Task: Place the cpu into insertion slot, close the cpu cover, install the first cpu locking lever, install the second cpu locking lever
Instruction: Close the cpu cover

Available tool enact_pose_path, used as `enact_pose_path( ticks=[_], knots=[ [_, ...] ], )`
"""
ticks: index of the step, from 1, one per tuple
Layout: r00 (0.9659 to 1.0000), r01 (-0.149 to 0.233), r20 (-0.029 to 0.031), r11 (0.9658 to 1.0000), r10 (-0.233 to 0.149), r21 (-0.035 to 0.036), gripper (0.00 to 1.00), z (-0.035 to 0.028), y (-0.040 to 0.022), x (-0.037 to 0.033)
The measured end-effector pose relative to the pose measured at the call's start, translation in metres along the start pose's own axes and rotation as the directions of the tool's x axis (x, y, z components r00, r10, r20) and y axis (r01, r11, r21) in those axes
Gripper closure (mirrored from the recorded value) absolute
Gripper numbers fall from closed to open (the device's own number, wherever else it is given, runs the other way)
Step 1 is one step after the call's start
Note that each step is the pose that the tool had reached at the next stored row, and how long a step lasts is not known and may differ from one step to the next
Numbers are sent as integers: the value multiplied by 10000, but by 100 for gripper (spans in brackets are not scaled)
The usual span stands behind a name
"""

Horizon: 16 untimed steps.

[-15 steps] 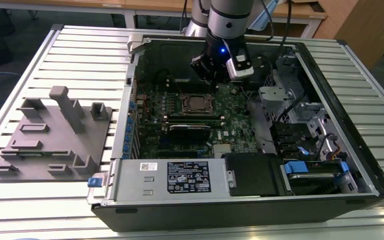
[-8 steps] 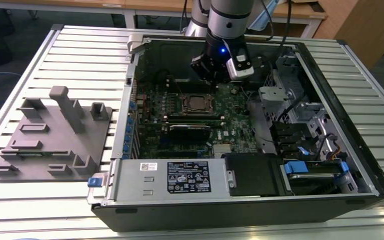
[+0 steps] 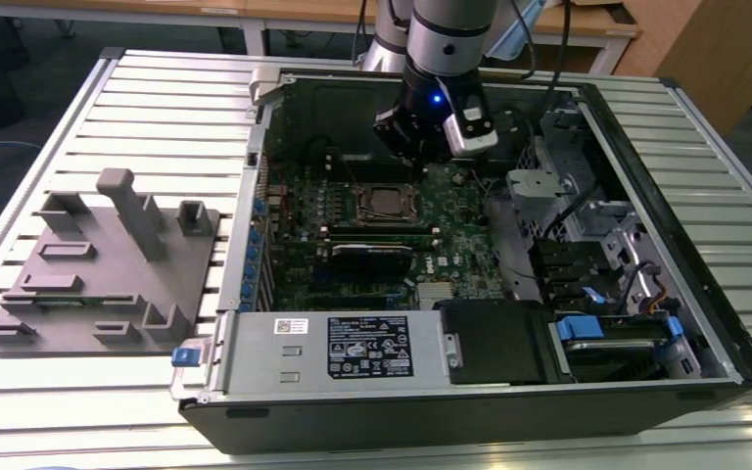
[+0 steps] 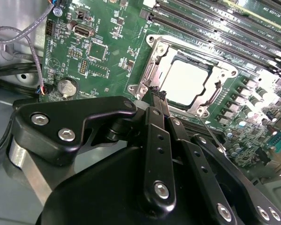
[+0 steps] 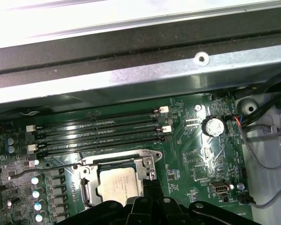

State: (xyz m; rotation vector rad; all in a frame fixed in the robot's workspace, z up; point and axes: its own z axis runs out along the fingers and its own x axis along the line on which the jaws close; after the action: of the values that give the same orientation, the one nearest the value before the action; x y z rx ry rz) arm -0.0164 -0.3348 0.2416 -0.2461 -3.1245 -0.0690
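We find the gripper clenched at the edge of the cover, which lies over the chip in its socket. If the fingertips slip sideways, they may scratch the board.

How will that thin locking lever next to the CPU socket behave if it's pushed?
The locking lever is a thin wire rod, so it probably flexes springily. Its smooth metal may let a pusher slip off. One end seems anchored beside the cpu cover, so it should pivot, not slide.
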Motion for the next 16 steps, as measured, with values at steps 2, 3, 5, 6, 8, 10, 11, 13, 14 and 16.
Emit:
enact_pose_path(
  ticks=[2,3,5,6,8,10,11,13,14,16],
  knots=[
    [10000,20,-1,10000,-20,0,89,0,0,0],
    [10000,30,-1,10000,-30,0,89,0,0,0],
    [10000,50,-2,10000,-50,0,89,0,0,0],
    [10000,60,-3,10000,-60,0,89,0,0,0],
    [10000,80,-3,10000,-80,0,89,0,0,0],
    [9999,100,-4,10000,-100,1,89,0,0,0],
    [9999,111,-5,9999,-111,1,89,0,0,0],
    [9999,132,-6,9999,-132,1,89,0,0,0],
    [9999,142,-6,9999,-142,1,89,0,0,0],
    [9999,163,-7,9999,-163,2,89,0,0,0]
  ],
)
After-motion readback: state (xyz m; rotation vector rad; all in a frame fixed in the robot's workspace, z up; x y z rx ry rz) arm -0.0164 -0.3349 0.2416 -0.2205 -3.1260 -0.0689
